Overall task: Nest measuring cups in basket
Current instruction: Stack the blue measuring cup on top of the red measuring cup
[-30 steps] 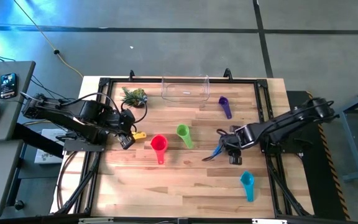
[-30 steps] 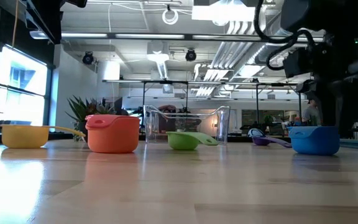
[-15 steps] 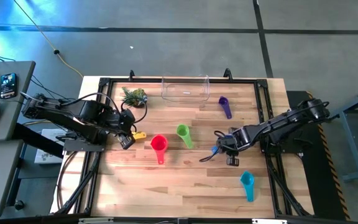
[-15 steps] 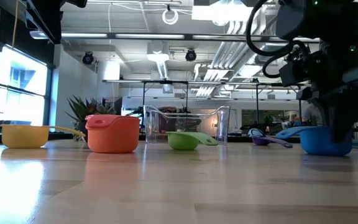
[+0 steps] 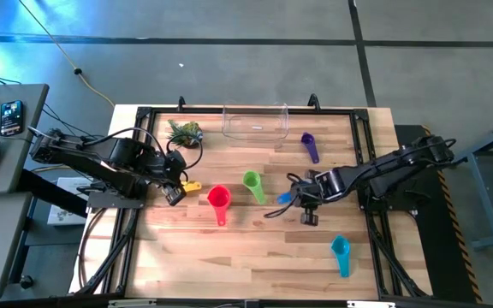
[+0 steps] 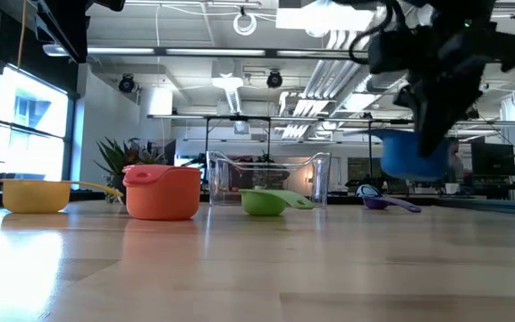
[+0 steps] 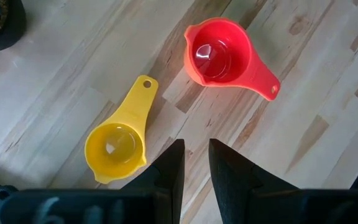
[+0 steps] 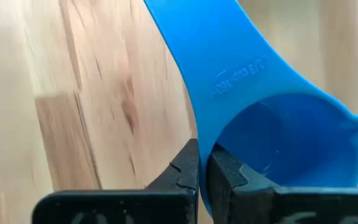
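My right gripper [image 5: 302, 195] is shut on the blue measuring cup [image 5: 285, 198], which hangs above the table in the low view [image 6: 414, 154]. My left gripper [image 5: 176, 192] waits at the table's left, open by a narrow gap [image 7: 196, 163] and empty, just beside the yellow cup [image 7: 114, 144]. The red cup [image 5: 219, 198], the green cup [image 5: 252, 181], the purple cup [image 5: 309, 145] and the teal cup [image 5: 341, 250] rest on the wood. The clear basket [image 5: 255, 122] stands at the far edge. No orange cup shows. My right gripper pinches the blue cup's bowl wall [image 8: 202, 134] beside the root of the handle, one finger inside the bowl [image 8: 229, 174] and one outside. The cup is lifted clear of the table [image 6: 414, 154], and its handle [image 8: 185, 37] points away from the fingers.
A spiky green plant [image 5: 184, 133] stands at the far left, next to the basket. A black frame [image 5: 362, 141] runs around the wooden top. There is bare wood between the green cup and the basket.
My right gripper has risen and gone toward the table's left edge and slightly toward the far edge, and has shut on the blue cup. The cup sat on the table and is now lifted clear.
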Controlling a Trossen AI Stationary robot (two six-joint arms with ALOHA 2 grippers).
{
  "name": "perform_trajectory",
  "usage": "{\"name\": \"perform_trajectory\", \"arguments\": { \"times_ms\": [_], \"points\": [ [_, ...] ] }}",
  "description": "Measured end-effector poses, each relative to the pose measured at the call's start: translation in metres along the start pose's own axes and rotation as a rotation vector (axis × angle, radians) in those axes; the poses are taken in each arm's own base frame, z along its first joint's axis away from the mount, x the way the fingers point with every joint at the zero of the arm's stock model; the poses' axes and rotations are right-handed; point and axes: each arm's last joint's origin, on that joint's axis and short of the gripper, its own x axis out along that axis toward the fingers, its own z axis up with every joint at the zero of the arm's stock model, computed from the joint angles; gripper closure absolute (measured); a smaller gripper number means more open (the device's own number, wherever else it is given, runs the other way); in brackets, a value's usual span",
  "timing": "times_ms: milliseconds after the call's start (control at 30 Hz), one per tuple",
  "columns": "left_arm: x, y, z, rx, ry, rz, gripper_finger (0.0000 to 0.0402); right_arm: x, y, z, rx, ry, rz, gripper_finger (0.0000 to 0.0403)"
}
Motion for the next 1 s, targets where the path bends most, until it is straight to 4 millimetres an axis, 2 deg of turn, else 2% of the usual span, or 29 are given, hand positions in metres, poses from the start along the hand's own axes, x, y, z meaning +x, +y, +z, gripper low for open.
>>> {"name": "perform_trajectory", "arguments": {
  "times_ms": [233, 400, 533, 700, 1000],
  "points": [
    [0.0, 0.0, 0.0, -0.042, 0.002, -0.001, 0.0339, -0.024, 0.0, 0.031, -0.058, -0.113, 0.0, 0.0402],
    [0.0, 0.0, 0.0, -0.044, 0.0, -0.004, 0.0339, -0.031, 0.01, 0.063, -0.165, -0.162, 0.001, 0.0402],
    [0.0, 0.0, 0.0, -0.067, -0.001, -0.003, 0.0339, -0.027, 0.023, 0.092, -0.259, -0.169, 0.009, 0.0402],
    [0.0, 0.0, 0.0, -0.07, 0.0, -0.003, 0.0339, -0.018, 0.043, 0.119, -0.35, -0.15, 0.037, 0.0402],
    [0.0, 0.0, 0.0, -0.07, 0.0, -0.003, 0.0339, 0.008, 0.077, 0.141, -0.45, -0.129, 0.096, 0.0403]
  ]
}}
